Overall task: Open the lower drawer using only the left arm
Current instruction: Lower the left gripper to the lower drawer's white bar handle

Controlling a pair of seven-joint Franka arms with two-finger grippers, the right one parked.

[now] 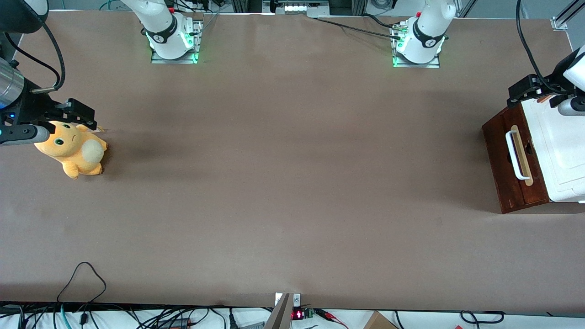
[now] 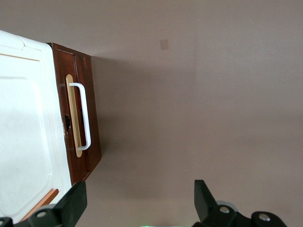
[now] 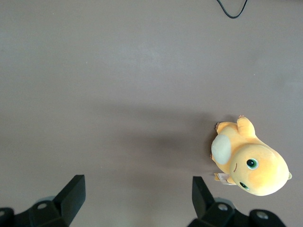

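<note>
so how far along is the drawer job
Nothing looks done: the lower drawer sits shut, flush in the cabinet. In hand: the left arm's claw hangs open above the cabinet, clear of the white handle. Left to do: come down, grip the handle and pull.

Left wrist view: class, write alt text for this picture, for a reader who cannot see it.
The open pincer hangs above the brown table, apart from a dark red-brown drawer front with a white loop handle on a pale strip. A white cabinet top sits over the drawer, which looks shut.
</note>
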